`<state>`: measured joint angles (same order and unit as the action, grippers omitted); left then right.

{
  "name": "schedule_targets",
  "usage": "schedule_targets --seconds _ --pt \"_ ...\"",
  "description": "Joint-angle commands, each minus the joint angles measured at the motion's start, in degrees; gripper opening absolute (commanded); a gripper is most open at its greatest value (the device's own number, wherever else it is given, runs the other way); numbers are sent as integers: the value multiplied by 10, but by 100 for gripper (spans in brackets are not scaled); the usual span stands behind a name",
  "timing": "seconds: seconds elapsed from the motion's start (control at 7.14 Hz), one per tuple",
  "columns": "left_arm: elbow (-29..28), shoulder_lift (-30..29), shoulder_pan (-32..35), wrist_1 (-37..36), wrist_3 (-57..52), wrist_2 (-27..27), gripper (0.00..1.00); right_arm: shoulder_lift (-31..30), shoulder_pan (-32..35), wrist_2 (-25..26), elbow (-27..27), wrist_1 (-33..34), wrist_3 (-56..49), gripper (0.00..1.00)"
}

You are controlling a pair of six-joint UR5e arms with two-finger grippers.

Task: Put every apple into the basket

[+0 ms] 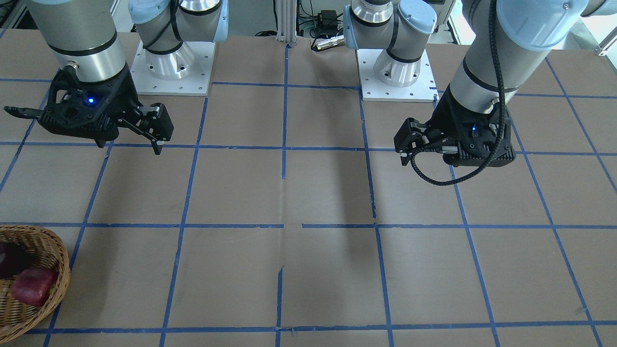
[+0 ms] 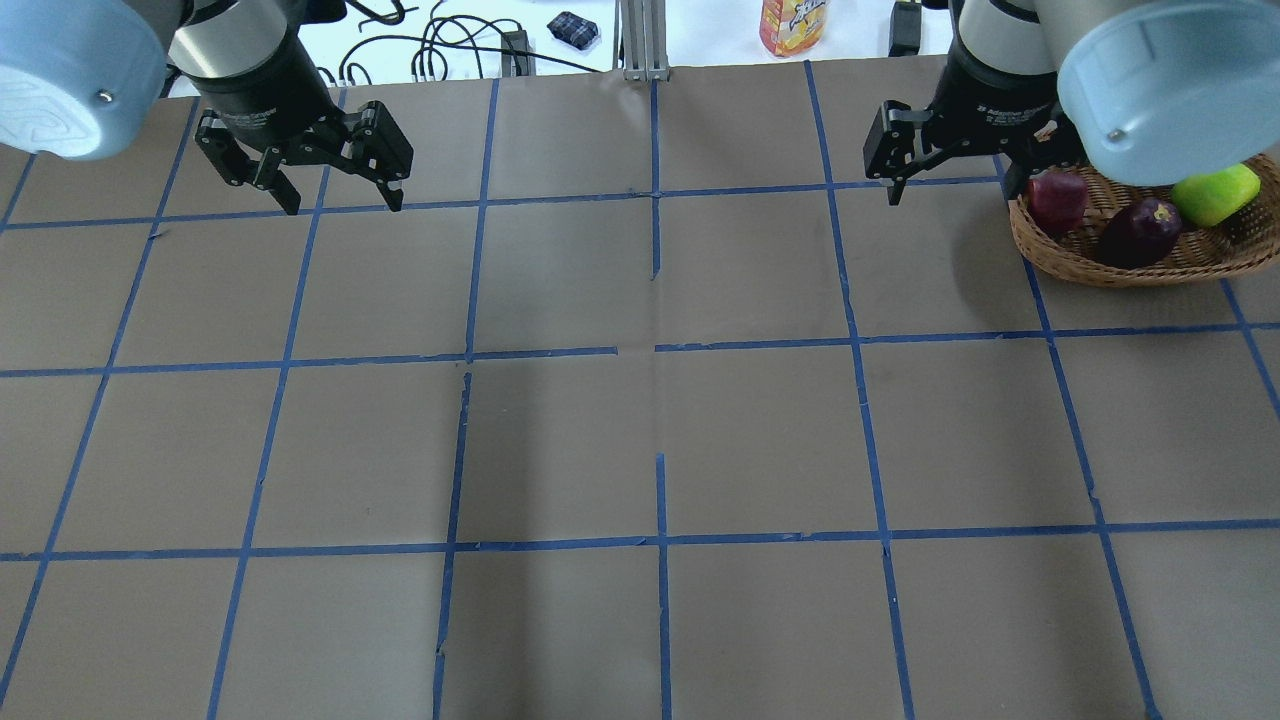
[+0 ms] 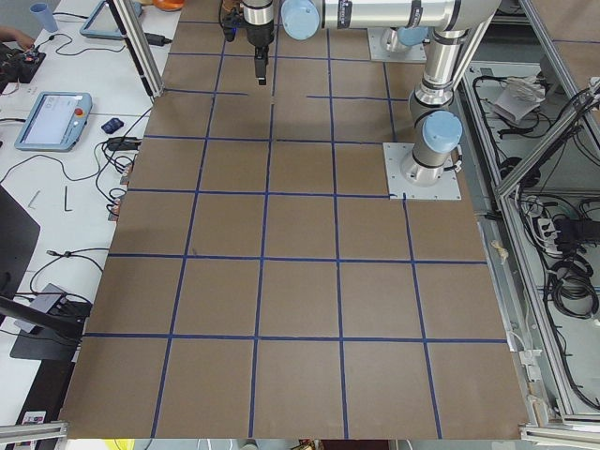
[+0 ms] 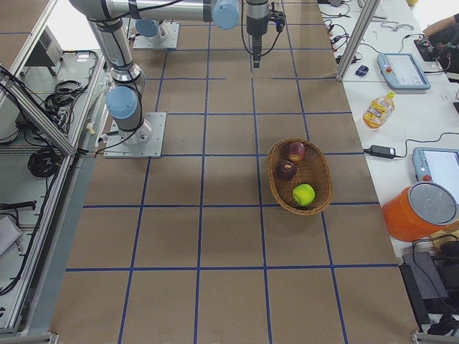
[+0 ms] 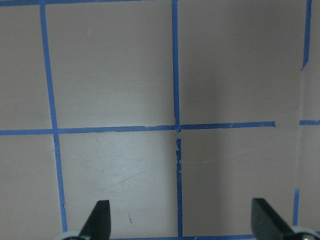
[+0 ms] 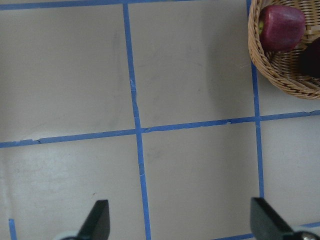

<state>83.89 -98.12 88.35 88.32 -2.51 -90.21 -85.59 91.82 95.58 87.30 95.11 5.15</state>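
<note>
Basket (image 4: pixel 320 170), green apple (image 4: pixel 303 194) inside: overhead shows, front crops; left claw (image 5: pixel 181 214), right claw (image 6: pixel 180 215) spread.

The left arm (image 1: pixel 482 72) and right arm (image 1: pixel 82 38) are smooth silver-grey tubes ringed by thin black bands, with pale blue caps (image 1: pixel 418 17) on their joints. Each stands on a white square plate (image 1: pixel 202 72) dotted with small screw holes, along the bench's robot-side edge. The left gripper (image 2: pixel 345 200) and right gripper (image 1: pixel 129 140) are black, angular and two-fingered, and each housing shows what looks like a small blue lamp (image 1: pixel 89 101). A black ribbed cable (image 1: pixel 498 53) runs down the left arm.
</note>
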Motion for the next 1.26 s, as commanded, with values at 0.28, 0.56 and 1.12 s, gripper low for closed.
schedule_targets --seconds 0.28,0.56,1.12 --pt "0 7 2 9 1 -2 100 29 12 -7 -38 -50 0 100" --pt "1 7 2 9 1 -2 100 33 12 -39 -38 -43 0 100" --pt "0 7 2 9 1 -3 100 32 12 -35 -37 -18 0 100"
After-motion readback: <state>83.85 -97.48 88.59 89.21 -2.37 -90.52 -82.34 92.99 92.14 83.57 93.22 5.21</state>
